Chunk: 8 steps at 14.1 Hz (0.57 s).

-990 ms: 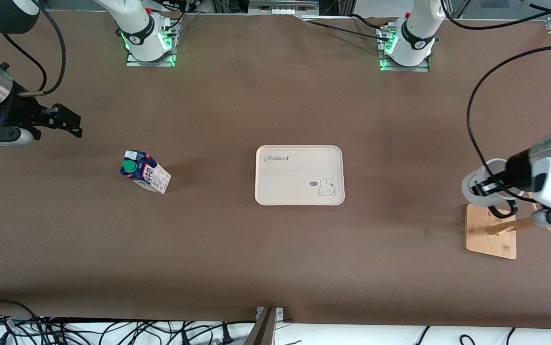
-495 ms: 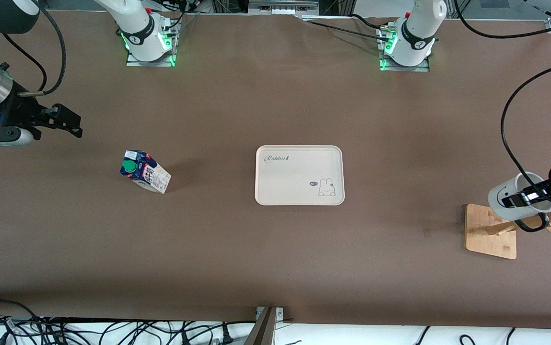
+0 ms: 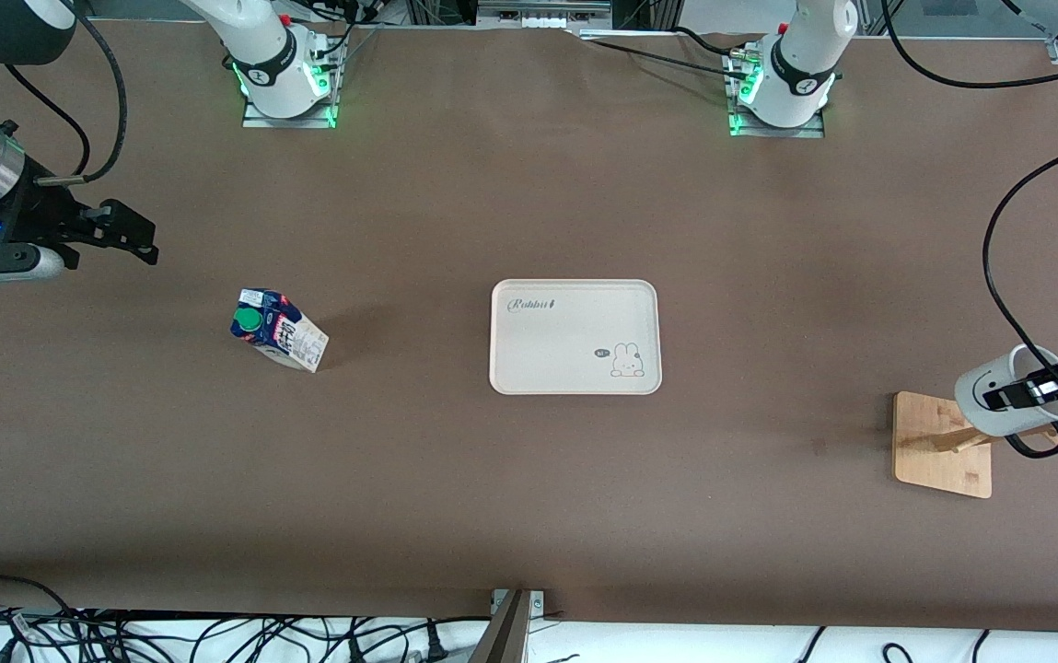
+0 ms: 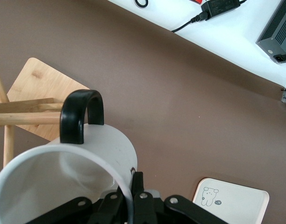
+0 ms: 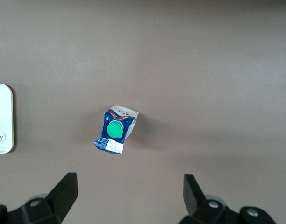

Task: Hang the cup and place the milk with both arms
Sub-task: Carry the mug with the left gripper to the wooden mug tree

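My left gripper (image 3: 1030, 391) is shut on the rim of the white cup (image 3: 998, 405) and holds it over the wooden rack (image 3: 943, 447) at the left arm's end of the table. The cup's black handle (image 4: 80, 114) lies against a wooden peg (image 4: 26, 119). The smiley face shows on the cup's side. The milk carton (image 3: 278, 329), blue-topped with a green cap, stands on the table toward the right arm's end; it also shows in the right wrist view (image 5: 116, 129). My right gripper (image 3: 137, 241) is open and empty, up in the air beside the carton.
A cream tray (image 3: 575, 304) with a rabbit print lies at the table's middle, showing in the left wrist view (image 4: 246, 205) too. Cables hang by the left arm. Cables and a power brick (image 4: 220, 5) lie off the table's edge.
My left gripper has carried the cup toward the left arm's end of the table and lower, bringing its handle to the rack's peg. The right arm has not moved.
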Available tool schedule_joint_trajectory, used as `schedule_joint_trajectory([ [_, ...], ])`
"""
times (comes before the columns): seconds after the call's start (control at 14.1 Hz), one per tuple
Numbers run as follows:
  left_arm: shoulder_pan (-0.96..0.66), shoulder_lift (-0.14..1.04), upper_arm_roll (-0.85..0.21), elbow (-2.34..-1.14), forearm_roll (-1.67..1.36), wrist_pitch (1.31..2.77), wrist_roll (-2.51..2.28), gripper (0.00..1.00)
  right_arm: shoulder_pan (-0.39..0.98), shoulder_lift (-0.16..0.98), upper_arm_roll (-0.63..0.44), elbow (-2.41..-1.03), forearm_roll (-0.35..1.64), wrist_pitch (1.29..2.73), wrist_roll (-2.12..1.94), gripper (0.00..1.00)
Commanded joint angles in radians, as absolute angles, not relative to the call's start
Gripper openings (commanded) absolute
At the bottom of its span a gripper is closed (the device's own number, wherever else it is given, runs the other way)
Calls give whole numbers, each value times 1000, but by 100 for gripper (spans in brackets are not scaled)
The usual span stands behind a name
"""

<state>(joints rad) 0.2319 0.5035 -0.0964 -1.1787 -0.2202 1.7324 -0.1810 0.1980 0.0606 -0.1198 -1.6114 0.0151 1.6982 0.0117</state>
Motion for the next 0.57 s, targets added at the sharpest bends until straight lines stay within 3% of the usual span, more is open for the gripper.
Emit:
schedule_joint_trajectory([
  [0.0,265,509,-106,-1167,-282,1735,-132,0,195,61,-117,-1598,9,1686,12,100],
  [0.49,319,509,-104,-1180,-290,1730,-51,0,195,61,-115,-1598,9,1686,12,100],
])
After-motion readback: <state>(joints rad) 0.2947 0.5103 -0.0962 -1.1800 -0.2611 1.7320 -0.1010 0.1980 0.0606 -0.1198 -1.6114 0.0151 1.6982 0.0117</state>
